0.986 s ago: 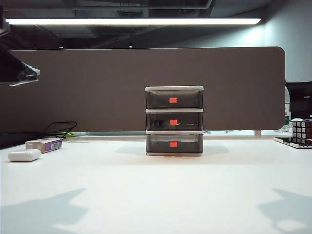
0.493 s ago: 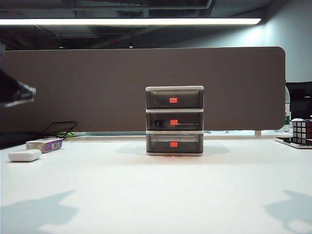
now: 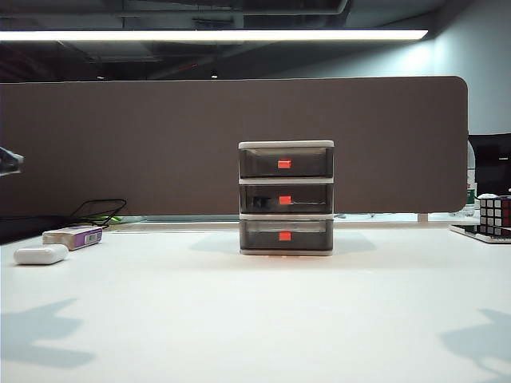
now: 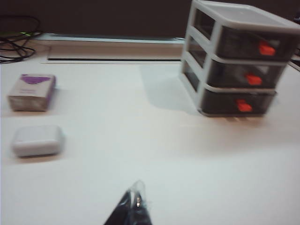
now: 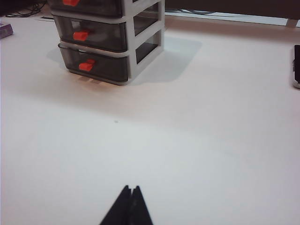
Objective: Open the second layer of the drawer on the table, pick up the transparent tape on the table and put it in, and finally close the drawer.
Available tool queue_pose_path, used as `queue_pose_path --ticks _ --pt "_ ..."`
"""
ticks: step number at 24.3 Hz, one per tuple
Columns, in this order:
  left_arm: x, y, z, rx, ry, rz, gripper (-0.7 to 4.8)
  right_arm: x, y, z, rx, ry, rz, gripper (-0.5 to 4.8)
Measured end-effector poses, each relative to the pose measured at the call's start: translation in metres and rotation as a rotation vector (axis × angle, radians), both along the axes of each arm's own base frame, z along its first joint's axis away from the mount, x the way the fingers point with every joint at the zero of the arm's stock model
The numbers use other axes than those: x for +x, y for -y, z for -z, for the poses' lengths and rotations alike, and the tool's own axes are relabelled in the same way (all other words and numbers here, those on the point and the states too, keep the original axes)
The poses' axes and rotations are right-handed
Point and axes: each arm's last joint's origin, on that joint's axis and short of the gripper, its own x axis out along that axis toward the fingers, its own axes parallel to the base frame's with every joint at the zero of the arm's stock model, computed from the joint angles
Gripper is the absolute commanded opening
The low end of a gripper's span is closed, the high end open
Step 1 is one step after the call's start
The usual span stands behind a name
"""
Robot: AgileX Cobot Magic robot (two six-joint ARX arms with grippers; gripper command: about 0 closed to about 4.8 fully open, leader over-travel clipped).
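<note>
Plainly, all three tiers of the drawer (image 3: 286,198) are shut, standing mid-table against the dark partition (image 3: 160,144); the second layer (image 3: 286,199) sits flush in its white frame, its small red-orange tab (image 3: 284,199) facing forward. Inside it, through the smoky front, a dark shape shows at one end; I judge this may be the black clip of the transparent tape, though I cannot be sure, and no tape lies anywhere on the table (image 3: 255,319) that I can see.

The left gripper (image 4: 133,206) hovers above bare table well short of the drawer, fingers pressed together, a scrap of something clear at the tips; the right gripper (image 5: 131,201) likewise hangs over bare table, its tips closed to a point, empty.

The drawer unit looks light and plastic, so I would expect it to slide or tip if a tier is tugged hard; the tab is the only sensible hold, small and probably slick; a pinch square on it would serve best.

Off to the left rest a white oval case (image 3: 40,254) and a purple-and-white box (image 3: 73,236); a puzzle cube (image 3: 495,212) sits far right.
</note>
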Motion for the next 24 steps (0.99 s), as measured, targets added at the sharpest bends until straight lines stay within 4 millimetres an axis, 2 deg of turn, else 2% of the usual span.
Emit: queue_pose_path --ticks 5,13,18,22,24 --pt "0.009 -0.018 -0.002 -0.023 0.009 -0.027 -0.06 0.0 0.002 0.0 -0.01 0.003 0.038 -0.04" --pt "0.007 -0.022 -0.006 0.024 0.062 -0.019 -0.06 0.002 0.006 -0.001 -0.005 0.012 0.079 -0.03" --pt "-0.004 -0.026 -0.016 -0.008 0.156 -0.024 -0.06 0.002 0.006 -0.005 0.01 0.048 0.079 -0.04" --pt "-0.016 -0.031 -0.008 0.005 0.123 -0.049 -0.06 0.002 0.006 -0.005 0.021 0.044 0.081 -0.04" --pt "-0.016 -0.031 -0.009 0.009 0.113 -0.055 -0.06 0.003 0.006 -0.005 0.025 0.048 0.08 -0.04"
